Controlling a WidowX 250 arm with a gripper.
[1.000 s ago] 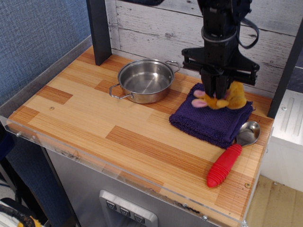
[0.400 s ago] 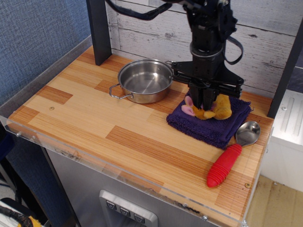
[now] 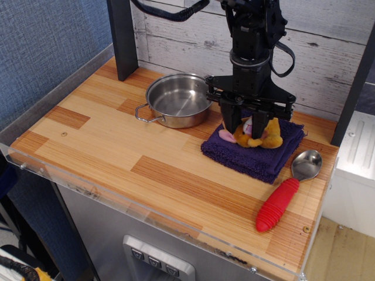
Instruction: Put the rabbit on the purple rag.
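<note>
The yellow-orange rabbit (image 3: 270, 133) with pink ears lies on the purple rag (image 3: 246, 158) at the back right of the wooden counter. My gripper (image 3: 245, 130) hangs straight down over the rag. Its two dark fingers (image 3: 229, 123) stand apart on either side of the rabbit's head, so the jaws look open. The fingers hide part of the rabbit's face. The rabbit rests on the cloth.
A steel pan (image 3: 179, 99) stands just left of the rag, close to the gripper. A spoon with a red handle (image 3: 285, 194) lies at the rag's right front corner. A black post (image 3: 122, 38) stands at the back left, and the plank wall runs behind.
The gripper moved left and down with the rabbit, and its fingers spread apart. The rabbit now rests on the rag. The rag slid a little to the left.
</note>
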